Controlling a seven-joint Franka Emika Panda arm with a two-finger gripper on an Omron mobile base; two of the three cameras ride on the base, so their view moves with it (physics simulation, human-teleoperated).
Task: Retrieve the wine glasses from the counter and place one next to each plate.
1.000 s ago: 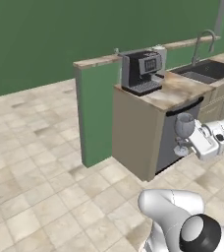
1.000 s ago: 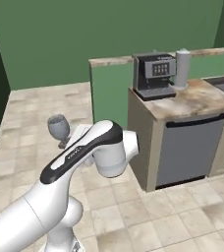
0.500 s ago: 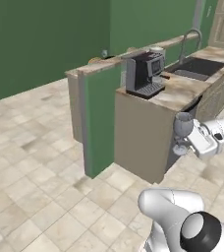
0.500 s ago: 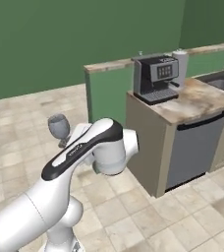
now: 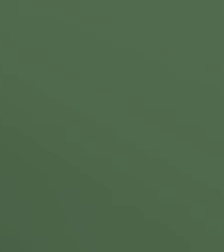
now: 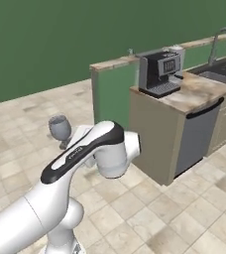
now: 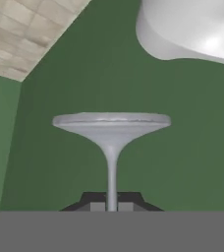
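Here, a wine glass (image 7: 111, 130) of smooth grey-blue glass, with a round foot and thin stem, sits in the gripper (image 7: 111, 205). Its dark fingers (image 7: 97, 204) are squeezed tight on the stem, above the tan tiled floor (image 6: 149, 208).

Arm holds the wine glass (image 6: 59, 128) stem.

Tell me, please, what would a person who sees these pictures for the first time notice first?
The eye goes first to the wine glass, which stands upright in the air over the tiled floor, to the left of the white arm, with the gripper shut on its thin stem. Next comes the black coffee machine on the counter, with the green wall behind it.
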